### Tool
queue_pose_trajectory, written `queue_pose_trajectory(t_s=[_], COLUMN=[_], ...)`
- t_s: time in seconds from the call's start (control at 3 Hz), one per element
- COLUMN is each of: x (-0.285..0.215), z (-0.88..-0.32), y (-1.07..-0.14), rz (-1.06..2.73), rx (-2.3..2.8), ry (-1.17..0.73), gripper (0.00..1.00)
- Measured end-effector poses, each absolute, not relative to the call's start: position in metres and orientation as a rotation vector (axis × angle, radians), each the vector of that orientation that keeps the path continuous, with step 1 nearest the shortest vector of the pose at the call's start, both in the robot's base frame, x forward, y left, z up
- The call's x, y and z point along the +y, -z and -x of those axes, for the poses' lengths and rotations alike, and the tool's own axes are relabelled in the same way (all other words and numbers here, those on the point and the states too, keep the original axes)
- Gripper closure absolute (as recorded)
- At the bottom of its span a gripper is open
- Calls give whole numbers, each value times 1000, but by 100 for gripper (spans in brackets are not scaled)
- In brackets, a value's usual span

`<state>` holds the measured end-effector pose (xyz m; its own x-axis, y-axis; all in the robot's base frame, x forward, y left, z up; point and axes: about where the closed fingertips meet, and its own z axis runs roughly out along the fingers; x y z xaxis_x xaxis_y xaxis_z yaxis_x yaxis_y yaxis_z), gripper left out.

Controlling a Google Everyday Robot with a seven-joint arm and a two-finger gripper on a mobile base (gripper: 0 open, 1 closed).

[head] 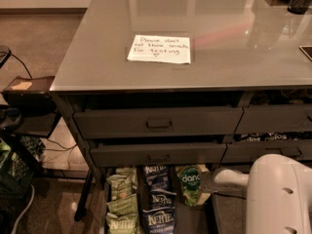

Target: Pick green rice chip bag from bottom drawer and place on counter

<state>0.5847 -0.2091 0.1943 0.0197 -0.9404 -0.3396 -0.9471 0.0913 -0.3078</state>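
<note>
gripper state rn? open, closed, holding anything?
Gripper: open, holding nothing. It is down in the bottom drawer, at the right edge of the green rice chip bag.

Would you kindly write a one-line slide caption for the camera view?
The tool sits beside the green rice chip bag in the open bottom drawer, below the counter with its note.
</note>
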Motion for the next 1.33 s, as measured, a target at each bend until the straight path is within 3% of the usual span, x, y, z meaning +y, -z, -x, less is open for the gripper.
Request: queue_pose_trajectory(t_s=[0.67, 1.0, 1.33], x=[-214, -212, -210], z=[-593, -591, -585], y=[-159, -149, -150], rz=[1833, 1824, 1801], rx=[1961, 1969, 1964], ry=[-96, -141, -180], gripper=[0, 18, 43])
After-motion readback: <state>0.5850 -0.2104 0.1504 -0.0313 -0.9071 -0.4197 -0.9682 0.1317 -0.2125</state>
